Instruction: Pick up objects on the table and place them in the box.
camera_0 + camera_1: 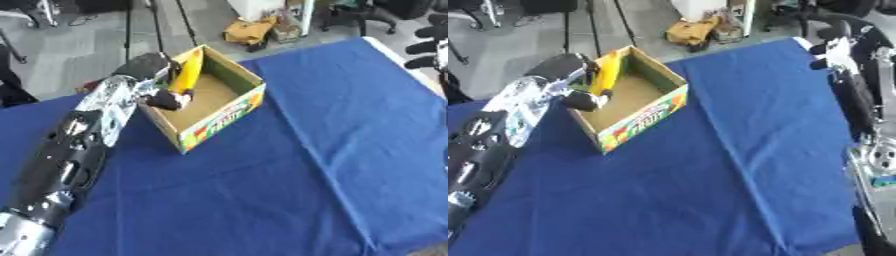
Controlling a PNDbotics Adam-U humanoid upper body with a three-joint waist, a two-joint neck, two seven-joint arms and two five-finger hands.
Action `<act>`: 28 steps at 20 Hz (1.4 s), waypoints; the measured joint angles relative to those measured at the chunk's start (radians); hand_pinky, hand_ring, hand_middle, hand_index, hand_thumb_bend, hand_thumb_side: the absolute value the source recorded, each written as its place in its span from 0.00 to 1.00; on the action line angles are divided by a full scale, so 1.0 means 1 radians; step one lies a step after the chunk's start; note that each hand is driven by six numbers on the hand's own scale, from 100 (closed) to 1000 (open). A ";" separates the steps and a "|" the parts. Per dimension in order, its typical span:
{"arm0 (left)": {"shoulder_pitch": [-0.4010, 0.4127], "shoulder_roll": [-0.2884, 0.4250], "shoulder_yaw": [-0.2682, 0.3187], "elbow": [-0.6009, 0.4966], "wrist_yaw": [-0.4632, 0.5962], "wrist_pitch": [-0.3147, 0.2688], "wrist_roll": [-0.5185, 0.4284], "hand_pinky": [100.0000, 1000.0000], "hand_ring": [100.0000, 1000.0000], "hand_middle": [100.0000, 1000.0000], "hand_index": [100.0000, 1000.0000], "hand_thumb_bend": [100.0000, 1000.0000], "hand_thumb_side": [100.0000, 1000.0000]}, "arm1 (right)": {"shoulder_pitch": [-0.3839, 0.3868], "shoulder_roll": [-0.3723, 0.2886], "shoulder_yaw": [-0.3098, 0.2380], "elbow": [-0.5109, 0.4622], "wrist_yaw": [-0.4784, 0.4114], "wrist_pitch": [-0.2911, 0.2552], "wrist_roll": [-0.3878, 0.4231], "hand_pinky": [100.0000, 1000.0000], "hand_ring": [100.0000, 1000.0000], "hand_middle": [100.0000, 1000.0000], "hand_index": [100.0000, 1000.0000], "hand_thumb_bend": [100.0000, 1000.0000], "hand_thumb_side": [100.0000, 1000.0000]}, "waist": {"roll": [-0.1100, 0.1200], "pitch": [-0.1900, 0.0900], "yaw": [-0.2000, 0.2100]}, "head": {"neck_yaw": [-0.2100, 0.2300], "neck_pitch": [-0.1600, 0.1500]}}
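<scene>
- Left eye view: blue cloth (289, 165) covered the table; open cardboard box (229, 107) w/ coloured print on its front wall sat toward the far left, turned at an angle.
- Left arm (79, 145), black w/ silver parts, came in from the lower left and ran up to the box's left wall.
- Left hand (166, 99) was at the box's left rim, fingers curled round the lower end of a yellow banana (188, 72).
- Banana stood steeply tilted inside the box, along the left wall, top end near the far corner; lower end hidden by the fingers, so couldn't tell if it touched the box floor.
- Box floor otherwise showed plain brown.
- Right hand (429, 47) showed only as dark fingers at the upper right edge, beyond the cloth's far corner; looked spread apart, holding nothing.
- Right eye view: same layout, shifted left. Right arm (855, 100) ran down the right side of the frame, over the cloth's right edge; silver joint parts lower down.
- Right hand's fingers were hard to read in this view; no object seen in it.
- Grey floor (527, 45) beyond the table, w/ a yellowish bundle (689, 30) lying on it past the box.
</scene>
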 measured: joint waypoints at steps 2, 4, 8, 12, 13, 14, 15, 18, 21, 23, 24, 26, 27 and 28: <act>0.007 -0.005 -0.003 0.016 -0.014 -0.011 -0.015 0.66 0.51 0.46 0.58 0.00 0.46 | 0.000 0.000 0.000 0.000 -0.002 0.000 0.000 0.50 0.59 0.60 0.77 0.00 0.69 | 0.002 0.002 -0.001 | -0.001 0.000; 0.010 -0.009 -0.005 0.027 -0.019 -0.025 -0.038 0.67 0.51 0.46 0.59 0.00 0.46 | 0.000 0.000 0.000 0.000 -0.004 -0.001 0.001 0.50 0.59 0.60 0.77 0.00 0.69 | 0.005 0.006 -0.001 | -0.001 0.000; 0.018 -0.017 -0.008 0.047 -0.020 -0.048 -0.108 0.70 0.60 0.56 0.70 0.46 0.53 | 0.000 0.000 0.000 0.000 -0.008 -0.002 0.002 0.50 0.58 0.60 0.77 0.00 0.69 | 0.005 0.010 -0.003 | -0.002 -0.001; 0.022 -0.022 -0.010 0.051 -0.013 -0.067 -0.167 0.73 0.69 0.66 0.73 0.87 0.63 | -0.004 0.000 0.000 0.000 -0.011 -0.002 0.002 0.50 0.59 0.60 0.77 0.00 0.69 | 0.005 0.012 -0.003 | -0.002 -0.005; 0.022 -0.022 -0.010 0.051 -0.010 -0.071 -0.177 0.74 0.71 0.69 0.73 0.99 0.66 | -0.004 0.000 0.000 0.000 -0.012 -0.002 0.002 0.50 0.59 0.60 0.77 0.00 0.69 | 0.005 0.012 -0.003 | -0.003 -0.006; 0.022 -0.022 -0.010 0.050 -0.006 -0.074 -0.184 0.76 0.74 0.72 0.74 1.00 0.70 | -0.004 0.000 0.000 0.000 -0.013 -0.002 0.002 0.50 0.59 0.60 0.77 0.00 0.69 | 0.005 0.012 -0.003 | -0.004 -0.007; 0.022 -0.022 -0.010 0.050 -0.002 -0.077 -0.188 0.78 0.76 0.74 0.75 1.00 0.75 | -0.004 0.000 0.000 0.000 -0.013 -0.002 0.002 0.50 0.59 0.60 0.77 0.00 0.69 | 0.005 0.012 -0.002 | -0.005 -0.008; 0.022 -0.022 -0.009 0.040 0.017 -0.080 -0.183 0.80 0.79 0.77 0.77 1.00 0.87 | -0.004 0.000 0.000 0.000 -0.014 -0.002 0.002 0.50 0.59 0.60 0.77 0.00 0.69 | 0.005 0.012 0.000 | -0.009 -0.008; 0.022 -0.021 -0.004 0.004 0.057 -0.082 -0.132 0.78 0.77 0.76 0.77 1.00 1.00 | -0.004 0.000 -0.001 0.000 -0.015 -0.002 0.002 0.50 0.59 0.60 0.77 0.00 0.69 | -0.001 0.010 0.008 | -0.011 -0.008; 0.022 -0.015 -0.004 -0.039 0.100 -0.084 -0.083 0.76 0.75 0.74 0.76 1.00 1.00 | -0.002 0.002 -0.002 0.000 -0.015 -0.002 0.002 0.50 0.59 0.60 0.77 0.00 0.69 | -0.008 0.005 0.017 | -0.014 -0.008; 0.022 -0.007 -0.002 -0.066 0.132 -0.085 -0.052 0.75 0.75 0.73 0.76 1.00 1.00 | 0.001 0.003 -0.004 0.000 -0.016 -0.003 0.001 0.50 0.59 0.60 0.77 0.00 0.69 | -0.011 0.001 0.023 | -0.016 -0.008; 0.024 0.015 0.004 -0.131 0.219 -0.077 0.021 0.73 0.74 0.73 0.75 1.00 1.00 | 0.003 0.005 -0.007 0.001 -0.016 -0.003 0.000 0.50 0.59 0.60 0.77 0.00 0.70 | -0.016 -0.005 0.036 | -0.022 -0.008; 0.028 0.030 0.008 -0.166 0.270 -0.070 0.061 0.72 0.73 0.72 0.75 1.00 1.00 | 0.006 0.005 -0.007 0.001 -0.016 -0.004 0.000 0.50 0.59 0.60 0.77 0.00 0.70 | -0.019 -0.007 0.043 | -0.025 -0.008; 0.035 0.046 0.010 -0.200 0.325 -0.061 0.101 0.71 0.72 0.72 0.74 1.00 1.00 | 0.010 0.005 -0.009 0.001 -0.016 -0.004 -0.001 0.50 0.59 0.60 0.77 0.00 0.70 | -0.022 -0.011 0.051 | -0.028 -0.008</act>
